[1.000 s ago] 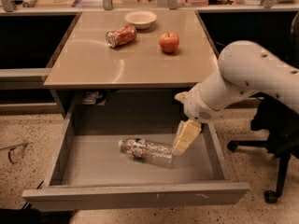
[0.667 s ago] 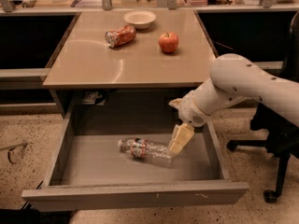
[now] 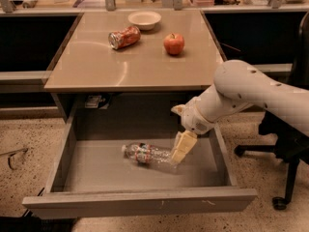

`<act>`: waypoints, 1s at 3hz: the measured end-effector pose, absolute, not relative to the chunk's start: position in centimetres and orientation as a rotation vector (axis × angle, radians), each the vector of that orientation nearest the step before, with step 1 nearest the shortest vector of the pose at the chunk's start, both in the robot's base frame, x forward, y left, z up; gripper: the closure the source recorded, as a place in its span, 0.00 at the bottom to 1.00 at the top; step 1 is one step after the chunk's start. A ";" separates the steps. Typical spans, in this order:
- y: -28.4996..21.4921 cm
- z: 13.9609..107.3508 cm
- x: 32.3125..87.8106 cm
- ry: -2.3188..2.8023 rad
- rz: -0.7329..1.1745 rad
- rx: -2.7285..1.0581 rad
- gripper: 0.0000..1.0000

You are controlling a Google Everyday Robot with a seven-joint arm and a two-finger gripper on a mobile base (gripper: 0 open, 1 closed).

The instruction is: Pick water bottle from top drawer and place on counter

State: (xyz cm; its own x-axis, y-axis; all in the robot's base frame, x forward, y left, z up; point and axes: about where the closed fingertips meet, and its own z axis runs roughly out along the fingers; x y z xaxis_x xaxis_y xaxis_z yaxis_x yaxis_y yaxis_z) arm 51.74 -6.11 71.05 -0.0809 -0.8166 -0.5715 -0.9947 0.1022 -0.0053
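Note:
The water bottle (image 3: 144, 153) lies on its side on the flat bottom of the open top drawer (image 3: 140, 203), near the middle, with its label band showing. My gripper (image 3: 181, 149) points down into the drawer and sits right at the bottle's right end, overlapping it. The white arm reaches in from the right, over the drawer's right side. The tan counter (image 3: 145, 69) is directly above and behind the drawer.
On the counter are a crushed red soda can (image 3: 124, 36), a red apple (image 3: 174, 43) and a white bowl (image 3: 144, 19). An office chair base (image 3: 285, 178) stands on the floor to the right of the drawer.
The arm has swung left and lowered, bringing the gripper from beside the bottle's right end to overlap it. The bottle has not moved.

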 end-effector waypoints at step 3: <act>1.2 66.1 51.4 1.883 0.682 -1.807 0.00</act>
State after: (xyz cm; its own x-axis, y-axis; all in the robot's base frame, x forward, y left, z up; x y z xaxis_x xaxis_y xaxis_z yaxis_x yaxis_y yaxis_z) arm 51.36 1.22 66.10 -0.0494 -0.7812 -0.6223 -0.9985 0.0245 0.0485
